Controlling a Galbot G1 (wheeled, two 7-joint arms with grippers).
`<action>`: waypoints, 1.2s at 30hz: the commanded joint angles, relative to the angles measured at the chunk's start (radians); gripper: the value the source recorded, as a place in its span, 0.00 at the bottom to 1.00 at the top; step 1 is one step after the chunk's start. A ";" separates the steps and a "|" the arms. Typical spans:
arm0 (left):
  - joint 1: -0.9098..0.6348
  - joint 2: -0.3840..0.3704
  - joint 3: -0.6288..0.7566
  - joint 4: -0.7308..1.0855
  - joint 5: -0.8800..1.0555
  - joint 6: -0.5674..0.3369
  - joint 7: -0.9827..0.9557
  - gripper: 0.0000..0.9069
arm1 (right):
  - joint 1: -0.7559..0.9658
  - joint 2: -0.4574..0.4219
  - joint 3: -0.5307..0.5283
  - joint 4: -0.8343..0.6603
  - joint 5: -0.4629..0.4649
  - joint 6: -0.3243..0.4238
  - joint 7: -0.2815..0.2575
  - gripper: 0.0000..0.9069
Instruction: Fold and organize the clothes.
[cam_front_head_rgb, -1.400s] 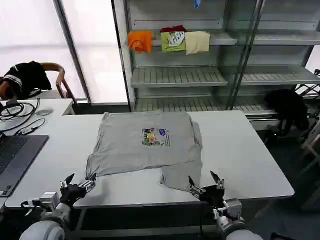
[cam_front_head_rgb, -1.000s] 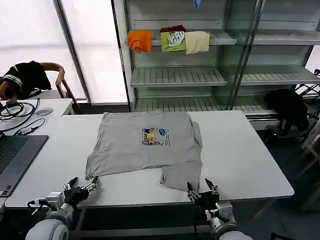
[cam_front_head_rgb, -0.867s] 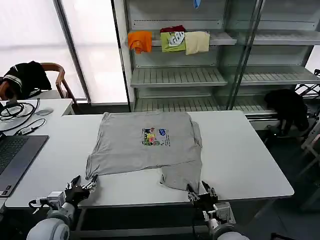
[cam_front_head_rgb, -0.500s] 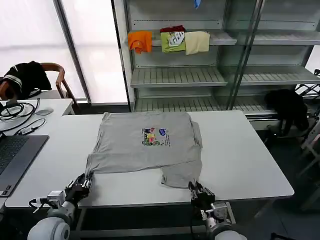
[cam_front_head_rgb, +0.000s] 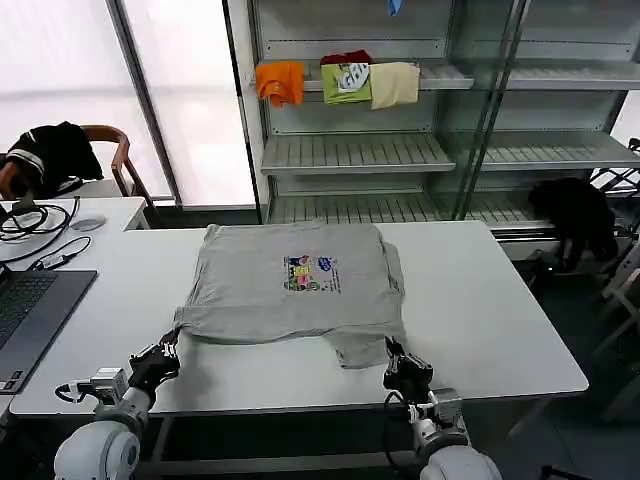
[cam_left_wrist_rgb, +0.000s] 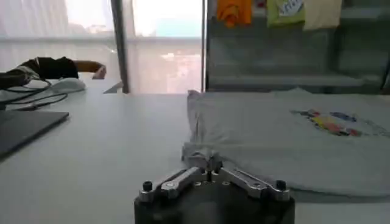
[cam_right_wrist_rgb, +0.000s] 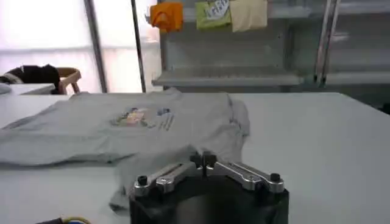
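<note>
A light grey short-sleeved shirt (cam_front_head_rgb: 290, 290) lies flat on the white table (cam_front_head_rgb: 480, 310), its multicoloured chest print (cam_front_head_rgb: 312, 273) facing up. My left gripper (cam_front_head_rgb: 166, 352) is at the shirt's near left corner, shut on a bunched bit of hem (cam_left_wrist_rgb: 204, 155). My right gripper (cam_front_head_rgb: 396, 358) is at the near right part of the hem, shut on the fabric (cam_right_wrist_rgb: 177, 155). In the left wrist view the gripper (cam_left_wrist_rgb: 210, 163) pinches the cloth at its tips. The right wrist view shows that gripper (cam_right_wrist_rgb: 203, 161) with its tips together in the cloth.
A laptop (cam_front_head_rgb: 30, 310) and cables (cam_front_head_rgb: 35, 225) sit on the left table. Shelves (cam_front_head_rgb: 360, 150) behind hold orange (cam_front_head_rgb: 280, 82), green (cam_front_head_rgb: 345, 82) and cream (cam_front_head_rgb: 395, 85) folded clothes. Black garments lie on a chair at the left (cam_front_head_rgb: 55, 155) and at the right (cam_front_head_rgb: 575, 215).
Both grippers moved forward from the table's near edge to the shirt's near hem and went from open to shut on it. The hem has shifted slightly away from me.
</note>
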 joint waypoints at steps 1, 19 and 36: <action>-0.089 0.011 0.003 0.020 -0.056 -0.006 0.002 0.00 | 0.097 0.009 0.005 -0.024 0.015 -0.002 0.006 0.00; -0.346 0.027 0.036 0.278 -0.035 0.004 0.011 0.00 | 0.611 0.091 -0.024 -0.470 -0.039 -0.076 0.022 0.00; -0.426 0.022 0.082 0.435 0.037 -0.005 0.038 0.01 | 0.755 0.132 -0.002 -0.765 -0.148 0.008 -0.023 0.00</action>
